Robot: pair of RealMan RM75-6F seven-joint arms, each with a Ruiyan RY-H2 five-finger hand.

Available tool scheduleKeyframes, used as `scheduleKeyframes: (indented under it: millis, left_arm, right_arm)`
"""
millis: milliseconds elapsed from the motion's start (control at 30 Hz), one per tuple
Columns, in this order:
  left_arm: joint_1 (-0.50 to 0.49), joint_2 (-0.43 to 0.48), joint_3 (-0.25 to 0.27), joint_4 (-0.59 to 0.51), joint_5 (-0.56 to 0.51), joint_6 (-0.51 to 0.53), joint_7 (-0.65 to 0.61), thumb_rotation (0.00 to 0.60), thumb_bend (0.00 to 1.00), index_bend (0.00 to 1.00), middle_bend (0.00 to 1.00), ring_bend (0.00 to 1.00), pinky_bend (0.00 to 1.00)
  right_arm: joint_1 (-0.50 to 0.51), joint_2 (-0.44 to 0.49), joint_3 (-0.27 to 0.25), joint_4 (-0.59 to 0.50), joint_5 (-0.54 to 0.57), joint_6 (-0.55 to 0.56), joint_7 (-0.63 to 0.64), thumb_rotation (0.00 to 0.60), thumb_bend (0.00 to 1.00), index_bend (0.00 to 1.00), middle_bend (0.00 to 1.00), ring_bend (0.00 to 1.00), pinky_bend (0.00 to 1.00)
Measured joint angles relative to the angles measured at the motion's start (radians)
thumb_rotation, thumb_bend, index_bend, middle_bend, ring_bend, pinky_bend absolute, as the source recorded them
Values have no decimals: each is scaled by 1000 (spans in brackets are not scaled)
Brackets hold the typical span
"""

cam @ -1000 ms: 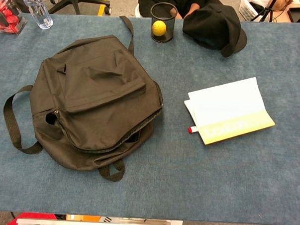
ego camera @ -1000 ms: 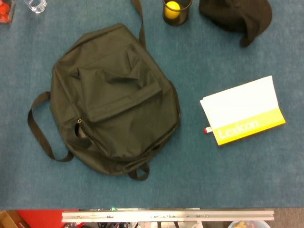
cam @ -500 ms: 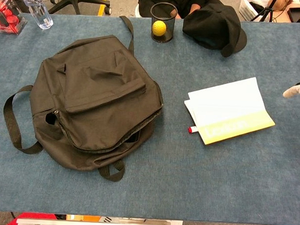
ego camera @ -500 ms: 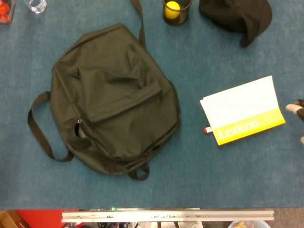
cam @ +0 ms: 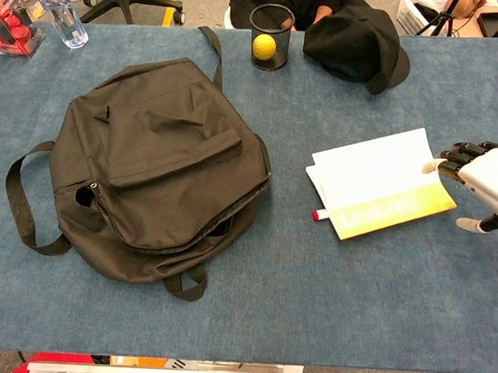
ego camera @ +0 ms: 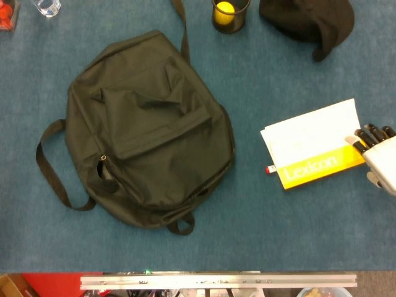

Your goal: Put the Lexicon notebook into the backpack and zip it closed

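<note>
Blue felt worktop (cam: 310,305); Lexicon notebook (cam: 381,186) lay flat near right edge, backpack (cam: 154,174) well apart toward left. Right hand (cam: 481,182) beside notebook's right end, fingers apart, holding nothing. Left hand unseen. Step judged: reaching; next, grip notebook edge

1. Head view: looked almost straight down on the blue table (ego camera: 260,235), fairly near, cropping the far things at the top edge; metal rail (ego camera: 216,281) along the bottom.
2. Chest view: looked from lower, tilted forward across the table (cam: 310,305), a little further back, reaching the far edge and the floor beyond.
3. Shared by both: backpack (ego camera: 145,133) (cam: 159,162) at left, Lexicon notebook (ego camera: 312,145) (cam: 377,184) at right, right hand (ego camera: 378,154) (cam: 479,176) at the right edge, mesh cup (ego camera: 230,13) (cam: 270,37), black cap (ego camera: 307,21) (cam: 354,44).
</note>
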Motion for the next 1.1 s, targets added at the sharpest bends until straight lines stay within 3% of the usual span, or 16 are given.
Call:
scheduleKeyframes:
  millis: [800,1100]
  left_arm:
    - [-20,37,20,-8,7,-51,-78,600,209,262,346,343,273]
    - [-23,40,21,-8,10,-53,-94,600,209,262,346,343,273]
  right_arm:
    - [35,-228,-25,363,-35,84,102,600,151,290,305,210,345]
    - [49,-268,-32,425,-39,108,143,600,399,337,343,212,347]
